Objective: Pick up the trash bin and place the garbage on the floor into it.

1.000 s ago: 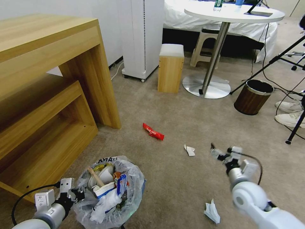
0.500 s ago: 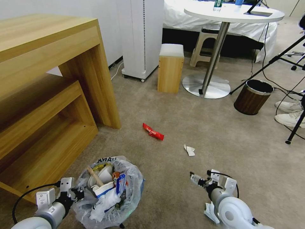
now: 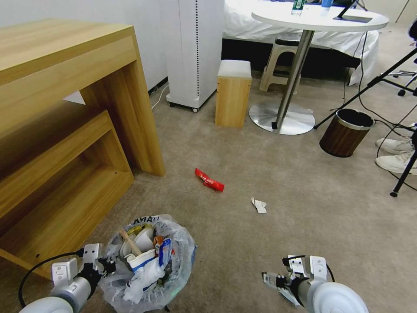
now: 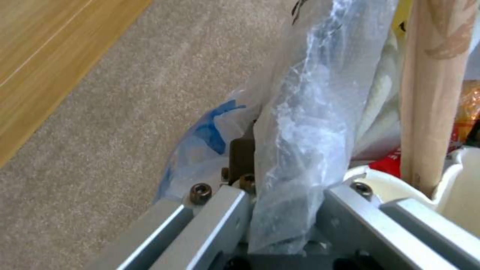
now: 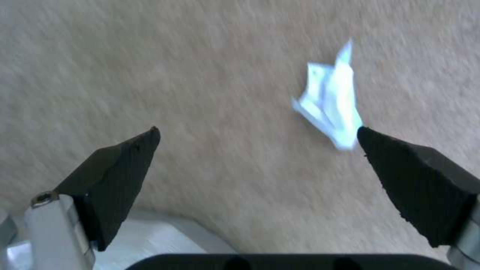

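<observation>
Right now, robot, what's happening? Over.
Left gripper shut on trash bin rim. Right gripper open over paper scrap. Red wrapper on floor. Nothing blocking.

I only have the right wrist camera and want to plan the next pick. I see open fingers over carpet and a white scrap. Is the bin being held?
Observer: Yes. The left gripper is shut on the rim of the trash bin, pinching its plastic liner.
Operator: Any litter besides the white scrap?
Observer: A red wrapper and a second paper scrap lie farther ahead on the carpet.
Operator: Where is my gripper relative to the bin?
Observer: The right gripper hangs low to the bin's right, well apart from it.
</observation>
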Available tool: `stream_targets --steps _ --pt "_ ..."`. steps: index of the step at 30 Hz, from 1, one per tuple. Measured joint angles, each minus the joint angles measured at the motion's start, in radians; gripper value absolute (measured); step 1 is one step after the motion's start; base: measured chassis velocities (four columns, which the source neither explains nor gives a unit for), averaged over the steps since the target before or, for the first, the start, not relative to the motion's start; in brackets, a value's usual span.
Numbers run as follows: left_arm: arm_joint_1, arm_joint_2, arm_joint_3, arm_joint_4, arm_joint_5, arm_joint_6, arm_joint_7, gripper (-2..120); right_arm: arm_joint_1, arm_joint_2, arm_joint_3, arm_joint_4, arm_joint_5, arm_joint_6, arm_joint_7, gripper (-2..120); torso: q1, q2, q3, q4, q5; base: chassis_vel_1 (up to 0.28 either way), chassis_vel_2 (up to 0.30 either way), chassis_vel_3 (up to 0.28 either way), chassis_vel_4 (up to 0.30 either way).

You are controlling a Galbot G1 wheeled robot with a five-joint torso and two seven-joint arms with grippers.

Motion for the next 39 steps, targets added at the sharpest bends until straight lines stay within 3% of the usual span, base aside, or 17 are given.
stream_targets --steps 11,21,32,39 --pt "-0.028 0.01 0.009 0.028 -0.008 -0.006 0.005 0 -0.012 0.002 -0.081 -0.15 -0.058 -0.022 -0.003 100 0.0 0.0 0.0 -0.0003 0.0003 0.0 0.0 0.0 0.0" --pt "-0.029 0.01 0.01 0.042 -0.01 -0.012 0.01 0 0.074 0.027 -0.184 -0.322 -0.205 0.033 -0.066 93 0.0 0.0 0.0 -0.0002 0.0001 0.0 0.0 0.0 0.0" --pt "-0.027 0.01 0.007 0.043 -0.01 -0.017 0.011 0 0.116 -0.003 -0.219 -0.392 -0.307 0.065 -0.152 92 0.0 0.0 0.0 -0.0002 -0.0001 0.0 0.0 0.0 0.0" --pt "-0.021 0.005 0.007 0.04 -0.008 -0.02 0.009 0 0.133 -0.005 -0.253 -0.438 -0.395 0.115 -0.208 82 0.0 0.0 0.0 -0.0003 0.0003 0.0 0.0 0.0 0.0"
